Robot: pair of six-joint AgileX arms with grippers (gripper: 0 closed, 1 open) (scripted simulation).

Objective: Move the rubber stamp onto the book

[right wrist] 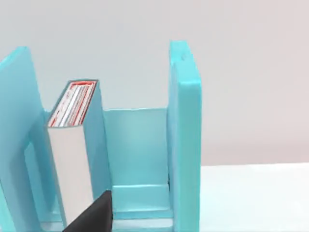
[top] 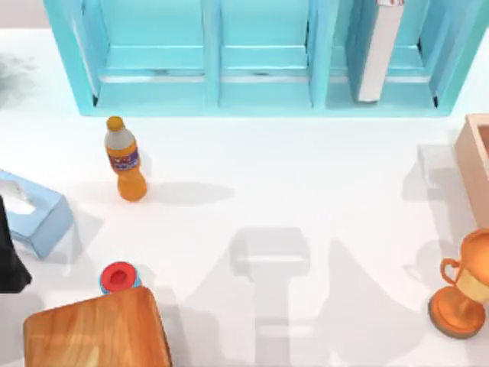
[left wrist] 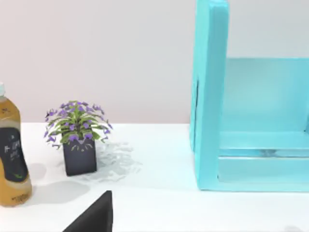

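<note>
The right gripper (right wrist: 91,216), a dark wedge at the edge of its own wrist view, is facing the teal shelf (top: 263,92) at the far side of the table, where the book (right wrist: 72,159) is standing upright in the right-hand compartment (top: 380,53), its long axis running up and down, its white edge facing forward and its teal cover facing the divider. The left gripper (left wrist: 91,216) is looking past a potted plant (left wrist: 77,140) and a brown bottle (left wrist: 12,154) toward the shelf's left end, while the left arm (top: 9,256) is waiting at the table's left edge beside the pale tissue box (top: 34,214). Whether either gripper is wide or narrow cannot be told, and neither appears to be carrying anything. Whether the red-capped blue round object (top: 118,277) by the wooden board (top: 95,332) is the rubber stamp cannot be told from these views. Judging by the layout, the right arm is sitting nearer the book, so the coming move is turning on which side the stamp is lying, and on the book probably needing a flat face.
</note>
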